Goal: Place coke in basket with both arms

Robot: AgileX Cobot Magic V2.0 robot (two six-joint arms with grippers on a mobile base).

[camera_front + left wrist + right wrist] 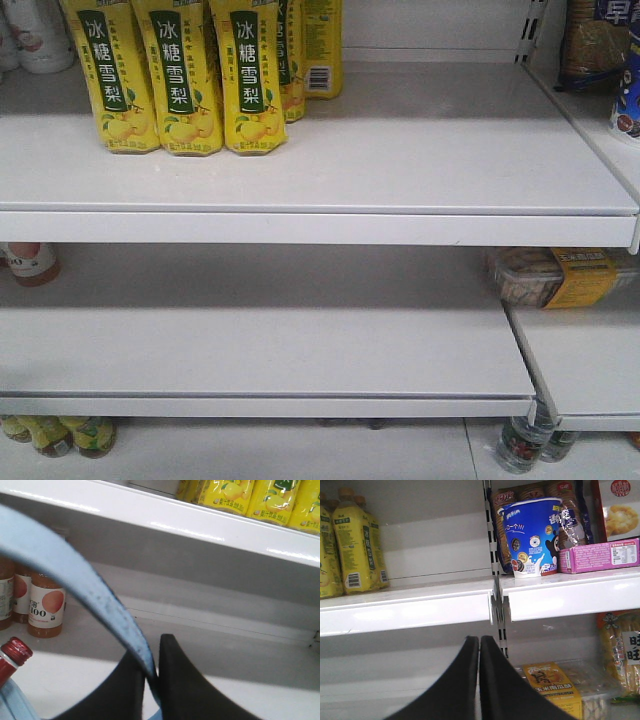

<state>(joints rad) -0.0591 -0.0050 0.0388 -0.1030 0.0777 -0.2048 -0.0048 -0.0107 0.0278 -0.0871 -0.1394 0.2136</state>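
Light blue plastic basket handle, a curved strap sweeping from the upper left of the left wrist view down to the lower centre, where it passes between the two black tapered fingers of the left gripper; the fingers are closed onto the strap. Only a pale blue sliver of the basket body shows, at the lower left corner of the same view. Beside it stands a red screw cap on a bottle neck, probably the coke; whether the bottle sits inside the basket or just beside it cannot be told from this view.

The right gripper, at the lower centre of the right wrist view, has its two black fingers pressed together with nothing between them. It faces white metal shelving and touches no goods.

Surroundings: tall yellow pear-drink bottles stand at the upper left of the front view, orange juice bottles with "100" labels at the left of the left wrist view, and a blue printed snack cup and a pink carton at the upper right of the right wrist view.

Judged step: the left arm holds the basket by its handle while the right arm is free. If the capped bottle is not yet inside, the next move calls for the right fingers to part and take it, with the basket held steady.
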